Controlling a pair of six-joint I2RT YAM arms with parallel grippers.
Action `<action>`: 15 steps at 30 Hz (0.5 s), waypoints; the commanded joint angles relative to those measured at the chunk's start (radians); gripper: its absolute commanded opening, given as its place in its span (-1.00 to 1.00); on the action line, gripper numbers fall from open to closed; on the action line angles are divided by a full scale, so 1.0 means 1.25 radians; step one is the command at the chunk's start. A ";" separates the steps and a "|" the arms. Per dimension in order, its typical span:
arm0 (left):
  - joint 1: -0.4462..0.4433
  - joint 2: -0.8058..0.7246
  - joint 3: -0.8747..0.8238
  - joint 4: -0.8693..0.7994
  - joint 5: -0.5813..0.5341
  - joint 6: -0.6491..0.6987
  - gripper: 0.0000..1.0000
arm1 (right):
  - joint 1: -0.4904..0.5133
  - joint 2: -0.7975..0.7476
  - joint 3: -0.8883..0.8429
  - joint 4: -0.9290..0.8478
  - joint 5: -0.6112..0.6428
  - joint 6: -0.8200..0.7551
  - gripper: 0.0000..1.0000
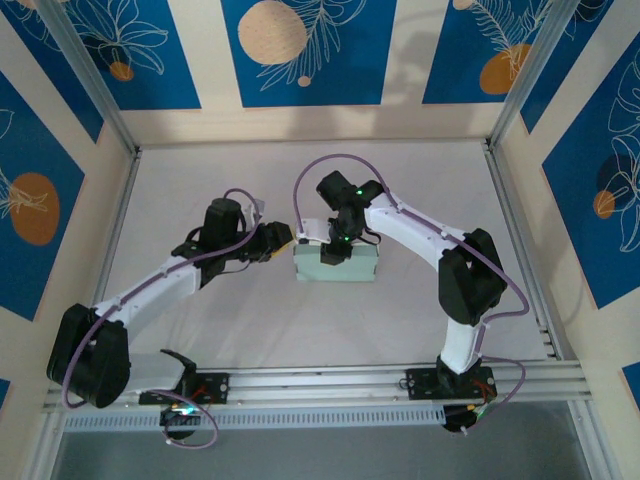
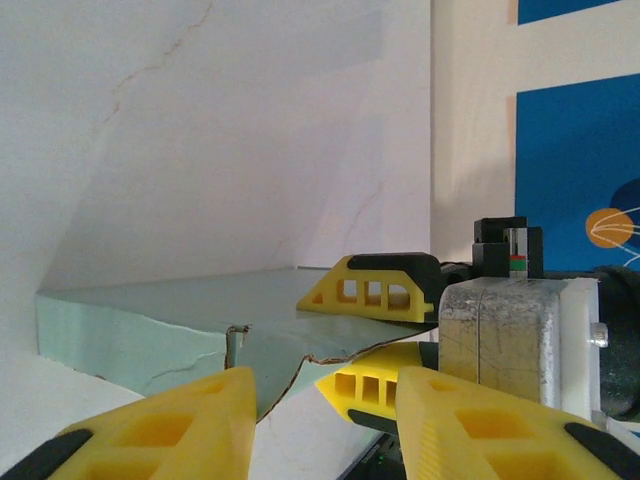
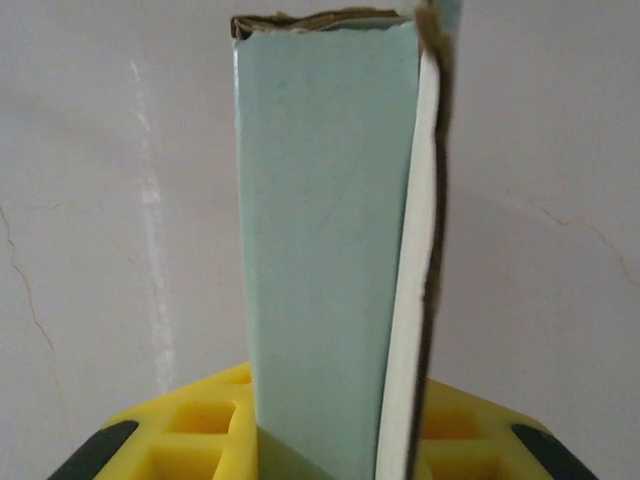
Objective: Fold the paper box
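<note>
The table (image 1: 330, 325) is bare and wide on the near side of the paper box (image 1: 358, 268), so there is lots of room to pass there. The left gripper (image 1: 288, 238) blocks the box's left end. The right gripper (image 1: 335, 252) holds the far edge from above. The right end is free, up to the right arm (image 1: 470, 280). Walls (image 1: 310, 120) close the back and both sides
</note>
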 commanded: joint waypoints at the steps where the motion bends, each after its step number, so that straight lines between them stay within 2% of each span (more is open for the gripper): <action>1: -0.023 0.015 -0.012 0.069 0.045 -0.038 -0.19 | 0.017 0.011 0.017 -0.015 0.034 0.006 -0.86; 9: -0.025 0.016 -0.028 0.082 0.007 -0.068 -0.27 | 0.020 -0.013 -0.001 0.014 0.042 0.009 -0.86; 15: -0.023 0.033 -0.044 0.118 -0.018 -0.120 -0.25 | 0.023 -0.032 -0.033 0.044 0.044 0.013 -0.86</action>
